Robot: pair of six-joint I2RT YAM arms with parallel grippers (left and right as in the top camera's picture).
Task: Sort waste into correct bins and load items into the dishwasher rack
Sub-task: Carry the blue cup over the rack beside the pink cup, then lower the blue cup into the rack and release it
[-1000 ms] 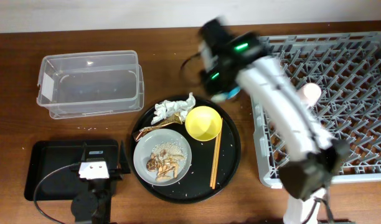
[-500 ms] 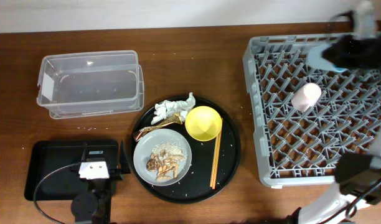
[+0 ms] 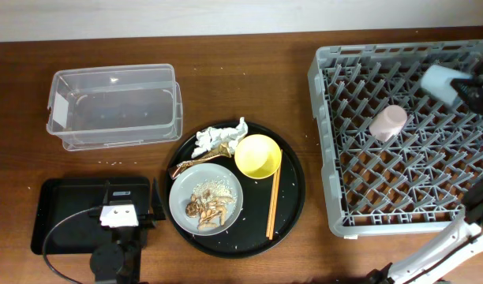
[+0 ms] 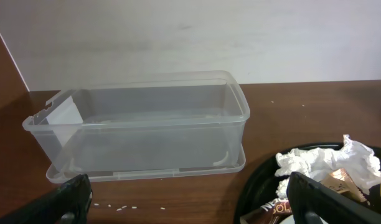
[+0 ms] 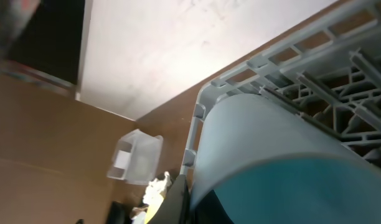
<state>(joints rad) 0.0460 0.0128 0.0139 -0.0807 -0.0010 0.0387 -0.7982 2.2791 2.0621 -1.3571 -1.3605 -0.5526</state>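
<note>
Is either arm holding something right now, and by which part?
The right arm's jaws hold the light blue cup above the dishwasher rack, at its end nearest the arm; the exact spot is hidden. The left arm's jaws stand open, empty.

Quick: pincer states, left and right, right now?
Left pincer: open, holding nothing.
Right pincer: closed on the small light blue cup, over the large square grey plastic dishwasher rack.
</note>
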